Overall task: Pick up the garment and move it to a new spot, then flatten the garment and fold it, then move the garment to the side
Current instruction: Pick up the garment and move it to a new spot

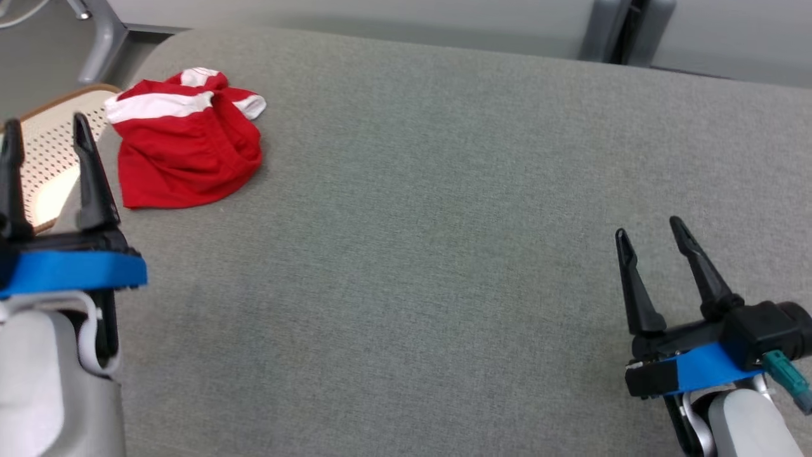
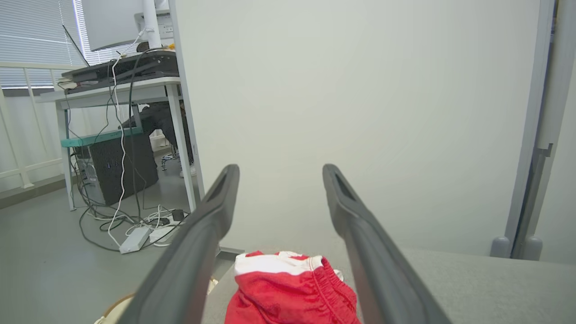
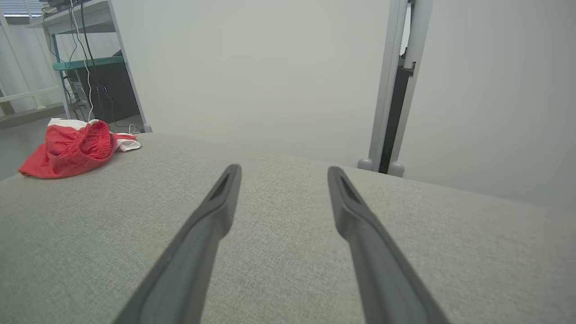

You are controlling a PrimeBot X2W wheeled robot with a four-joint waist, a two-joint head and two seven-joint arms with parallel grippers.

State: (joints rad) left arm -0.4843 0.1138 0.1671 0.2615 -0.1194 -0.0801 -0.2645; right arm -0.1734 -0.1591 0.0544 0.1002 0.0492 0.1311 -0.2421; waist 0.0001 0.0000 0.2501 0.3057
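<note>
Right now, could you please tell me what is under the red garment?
The red garment lies crumpled on the grey padded surface, near its edge. Whatever sits beneath its folds is covered, so I cannot tell.

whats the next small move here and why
Probably ease the left gripper forward and slightly right, then down onto the garment. The garment lies crumpled and unheld at the far left of the grey surface, just ahead of that open gripper. The right gripper, also open, sits far off across the surface.
</note>
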